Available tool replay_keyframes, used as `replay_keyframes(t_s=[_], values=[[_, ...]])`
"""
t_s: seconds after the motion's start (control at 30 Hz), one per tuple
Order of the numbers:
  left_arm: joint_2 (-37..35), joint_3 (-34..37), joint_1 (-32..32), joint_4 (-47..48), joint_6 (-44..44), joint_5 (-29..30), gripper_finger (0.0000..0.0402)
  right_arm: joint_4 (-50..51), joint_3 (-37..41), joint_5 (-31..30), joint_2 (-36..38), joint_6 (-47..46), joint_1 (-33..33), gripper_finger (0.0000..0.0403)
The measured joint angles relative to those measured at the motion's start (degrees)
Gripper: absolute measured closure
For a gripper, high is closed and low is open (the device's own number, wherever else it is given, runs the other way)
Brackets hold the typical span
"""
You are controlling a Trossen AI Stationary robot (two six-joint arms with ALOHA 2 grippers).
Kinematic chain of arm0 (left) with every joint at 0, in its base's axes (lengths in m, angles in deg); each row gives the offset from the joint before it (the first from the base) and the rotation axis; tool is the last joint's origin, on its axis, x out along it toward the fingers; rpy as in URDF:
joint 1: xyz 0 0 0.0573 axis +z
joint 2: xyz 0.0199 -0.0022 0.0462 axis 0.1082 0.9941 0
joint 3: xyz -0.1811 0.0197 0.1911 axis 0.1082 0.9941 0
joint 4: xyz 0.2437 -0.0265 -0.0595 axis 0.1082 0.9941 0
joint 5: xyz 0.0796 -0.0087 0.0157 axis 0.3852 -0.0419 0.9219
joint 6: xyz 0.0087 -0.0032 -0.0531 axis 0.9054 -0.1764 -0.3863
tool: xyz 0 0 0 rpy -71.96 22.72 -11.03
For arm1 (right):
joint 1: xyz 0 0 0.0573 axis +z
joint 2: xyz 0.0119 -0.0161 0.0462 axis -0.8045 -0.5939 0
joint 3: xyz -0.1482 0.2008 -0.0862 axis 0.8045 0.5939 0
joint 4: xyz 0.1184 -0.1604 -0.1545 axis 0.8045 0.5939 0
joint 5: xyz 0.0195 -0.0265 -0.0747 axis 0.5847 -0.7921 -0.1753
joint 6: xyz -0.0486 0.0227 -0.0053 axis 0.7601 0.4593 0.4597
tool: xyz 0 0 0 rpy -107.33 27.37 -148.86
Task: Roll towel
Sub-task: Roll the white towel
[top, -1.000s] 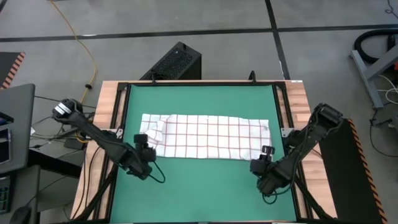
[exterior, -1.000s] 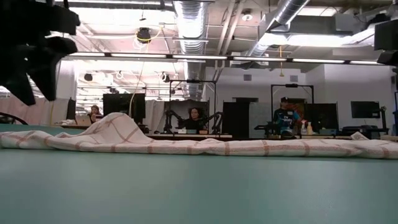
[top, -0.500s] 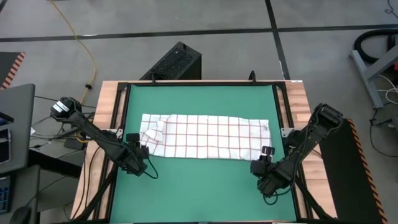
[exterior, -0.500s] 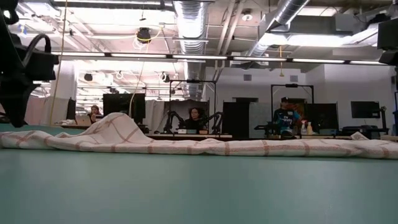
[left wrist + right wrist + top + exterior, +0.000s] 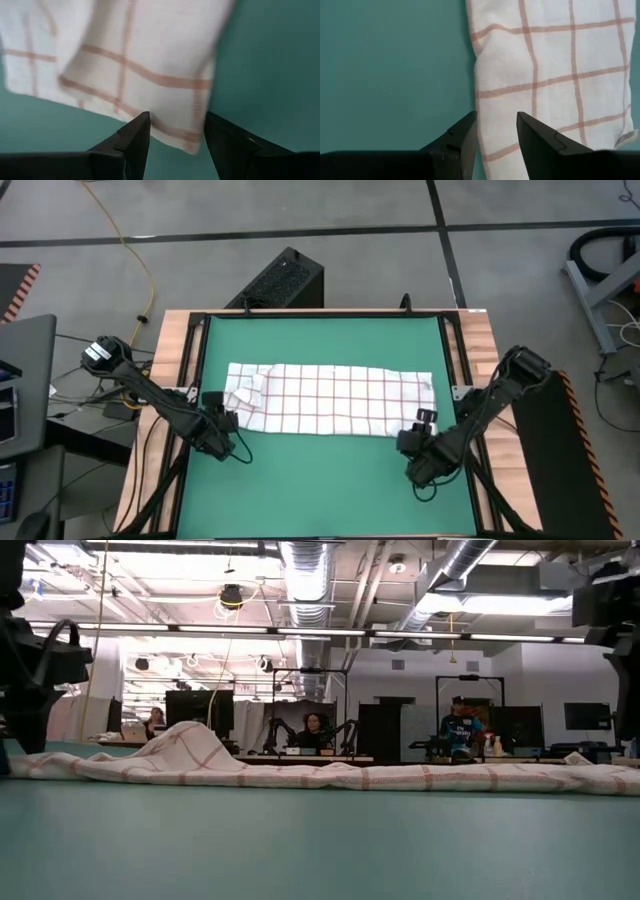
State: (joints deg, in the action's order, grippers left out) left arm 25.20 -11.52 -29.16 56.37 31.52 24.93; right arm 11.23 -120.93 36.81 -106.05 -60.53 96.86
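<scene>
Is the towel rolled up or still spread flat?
Spread flat: the towel lies full length across the mat, only its left end rumpled into a small hump.

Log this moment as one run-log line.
towel: flat on green mat, unrolled | left end effector: open at left corner | right end effector: open at right edge

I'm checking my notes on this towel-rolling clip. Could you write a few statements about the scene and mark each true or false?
1. The towel lies spread lengthwise on the green mat. True.
2. The towel is rolled into a tight cylinder. False: only its left end is bunched up.
3. The left end effector is open at the towel's left end. True.
4. The right end effector holds the towel in the air. False: it is open at the towel's right edge.
</scene>
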Motion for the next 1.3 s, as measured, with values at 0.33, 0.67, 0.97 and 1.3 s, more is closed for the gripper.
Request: replay_keyframes(t_s=[0.33, 0.67, 0.97, 1.3], values=[[0.0, 0.1, 0.0, 0.1, -1.6, 0.7, 0.0334, -6.9, 5.9, 4.0, 0.0, 4.9, -1.4, 0.0243], [0.0, 0.1, 0.0, 0.3, -1.7, 1.0, 0.0365, -2.5, 6.1, 10.2, 0.0, 2.5, -2.2, 0.0243], [0.0, 0.1, 0.4, 0.4, -2.4, 1.4, 0.0366, -4.7, 9.8, 12.4, -2.8, -0.5, -2.1, 0.0268], [0.0, -1.9, 0.4, 7.3, -11.3, 7.1, 0.0400, 6.5, 4.9, 11.9, -4.0, -4.2, -3.0, 0.0394]])
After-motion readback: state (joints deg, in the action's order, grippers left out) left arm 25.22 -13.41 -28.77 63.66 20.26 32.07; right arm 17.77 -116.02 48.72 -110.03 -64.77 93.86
